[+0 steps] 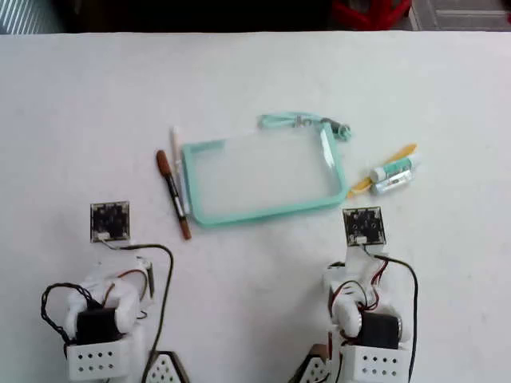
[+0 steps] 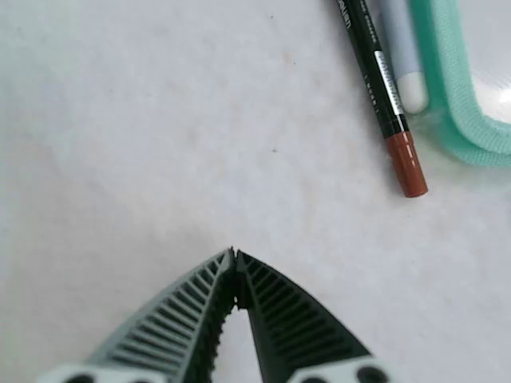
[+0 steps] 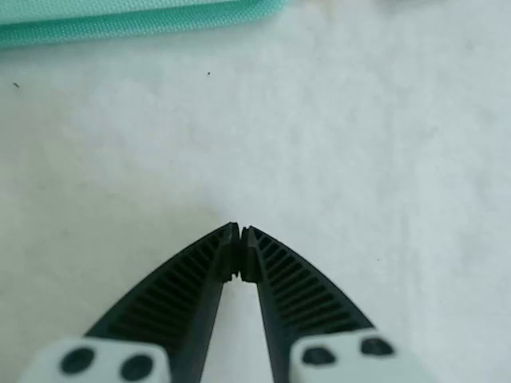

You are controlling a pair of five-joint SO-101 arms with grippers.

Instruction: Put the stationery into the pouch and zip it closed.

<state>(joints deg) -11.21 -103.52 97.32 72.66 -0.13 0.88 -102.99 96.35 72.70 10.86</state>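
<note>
So the teal-edged pouch (image 1: 263, 211) lies flat mid-table, with two pens (image 1: 173, 194) just beside one short end and small tubes (image 1: 393, 174) near the other. The left gripper (image 2: 235, 257) and right gripper (image 3: 240, 233) are both pinched closed, holding nothing.

Bright even light; soft shadows; glare on pouch (image 1: 263, 171).

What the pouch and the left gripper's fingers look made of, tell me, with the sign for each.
Pouch: seemingly a clear, glossy plastic panel, since the white table shows through with a glare streak, edged in matte mint woven-looking fabric. Left gripper: its fingers look like dark matte moulded or printed plastic, with ridged inner faces; the exact kind is unclear.
</note>
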